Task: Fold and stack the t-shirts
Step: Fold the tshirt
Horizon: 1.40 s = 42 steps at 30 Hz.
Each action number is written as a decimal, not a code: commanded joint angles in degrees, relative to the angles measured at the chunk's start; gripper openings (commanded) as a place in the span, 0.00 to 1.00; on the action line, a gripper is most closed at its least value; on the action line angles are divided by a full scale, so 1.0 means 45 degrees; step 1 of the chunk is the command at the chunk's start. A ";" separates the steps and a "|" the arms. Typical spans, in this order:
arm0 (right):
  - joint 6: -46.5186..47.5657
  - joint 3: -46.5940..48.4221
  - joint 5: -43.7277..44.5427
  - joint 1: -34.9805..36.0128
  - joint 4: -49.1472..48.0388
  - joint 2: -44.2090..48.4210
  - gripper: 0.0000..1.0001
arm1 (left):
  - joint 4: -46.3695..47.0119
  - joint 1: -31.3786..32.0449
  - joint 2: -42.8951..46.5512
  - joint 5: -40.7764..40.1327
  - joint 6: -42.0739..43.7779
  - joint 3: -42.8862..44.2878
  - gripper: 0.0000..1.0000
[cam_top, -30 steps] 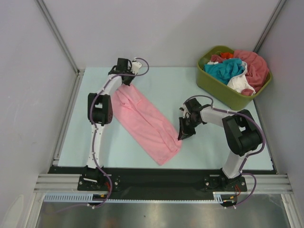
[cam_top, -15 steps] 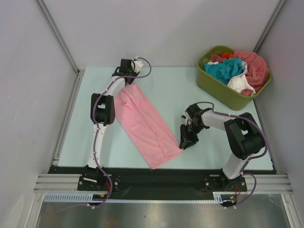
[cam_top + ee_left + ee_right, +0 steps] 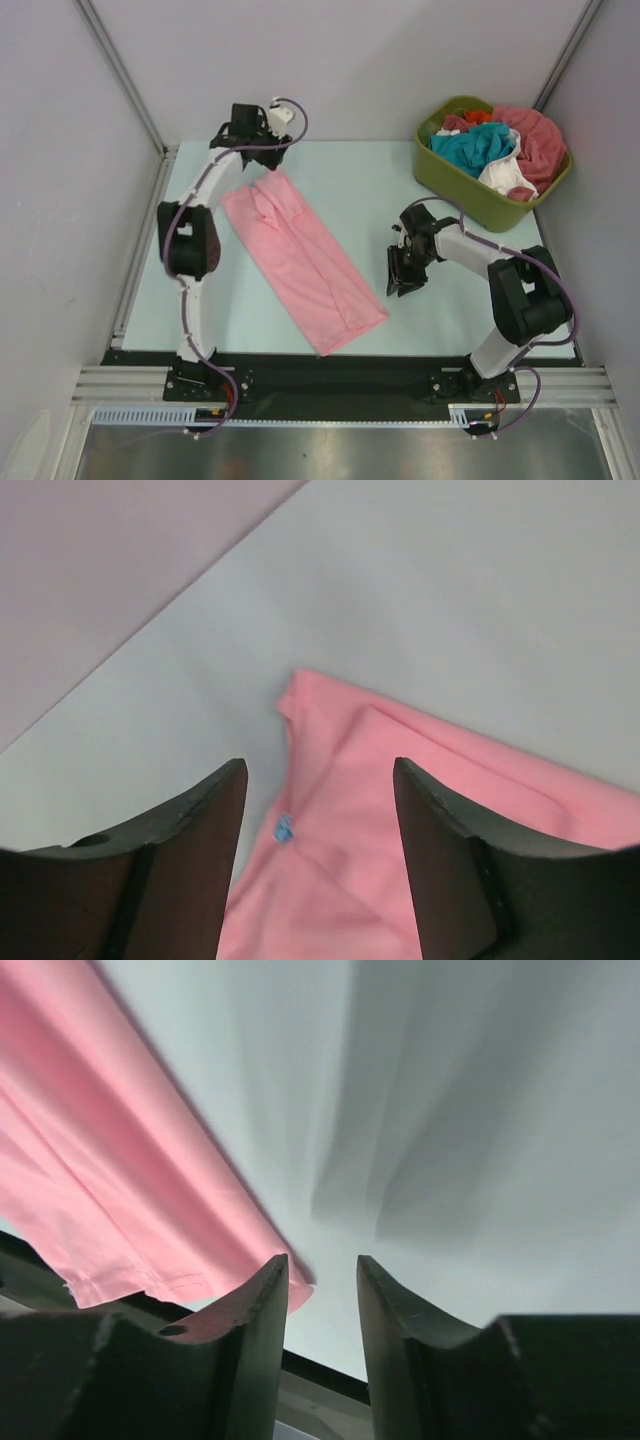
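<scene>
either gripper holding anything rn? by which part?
Nothing held. Left gripper is open near the pink t-shirt's far end, and right gripper is open beside its near corner. Neither grips cloth.

My left arm [image 3: 192, 305] and right arm [image 3: 492, 345] are white links with bulky black joints, each trailing a looping purple cable [image 3: 303, 122], bolted on black base plates [image 3: 200, 385]. The left gripper [image 3: 319, 764] and right gripper [image 3: 321, 1258] have matte black, curved fingers [image 3: 190, 870].

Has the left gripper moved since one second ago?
Yes. The left gripper went backward, off the pink t-shirt, toward the far edge of the table.
</scene>
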<state>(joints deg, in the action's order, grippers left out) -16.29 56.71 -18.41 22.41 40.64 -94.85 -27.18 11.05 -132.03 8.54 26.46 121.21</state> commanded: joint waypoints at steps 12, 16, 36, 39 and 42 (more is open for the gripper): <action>-0.0323 -0.2209 0.0382 0.1386 -0.2643 0.1702 0.43 | -0.4161 0.6620 1.4647 0.3948 0.9199 -1.5807 0.68; -0.0383 -0.2523 0.0321 0.1503 -0.3035 0.1878 0.43 | 0.0271 0.9299 1.5473 0.3048 0.8828 -1.8357 0.69; -0.0578 -0.3578 0.0460 0.2519 -0.2820 0.2581 0.36 | 0.3261 1.1666 1.2504 0.3905 0.8028 -1.9786 0.40; -0.0637 -0.3579 0.0186 0.2480 -0.2997 0.2348 0.14 | 0.3500 1.1666 1.2561 0.3865 0.7794 -1.9845 0.17; -0.0578 -0.3229 -0.0183 0.2402 -0.2880 0.2230 0.00 | 0.3384 1.1491 1.2950 0.3360 0.6996 -1.9651 0.00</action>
<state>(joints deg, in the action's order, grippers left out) -18.98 41.04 -17.45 33.34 27.22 -84.23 -14.06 63.09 -75.70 24.08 61.19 31.99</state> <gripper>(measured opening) 0.035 0.024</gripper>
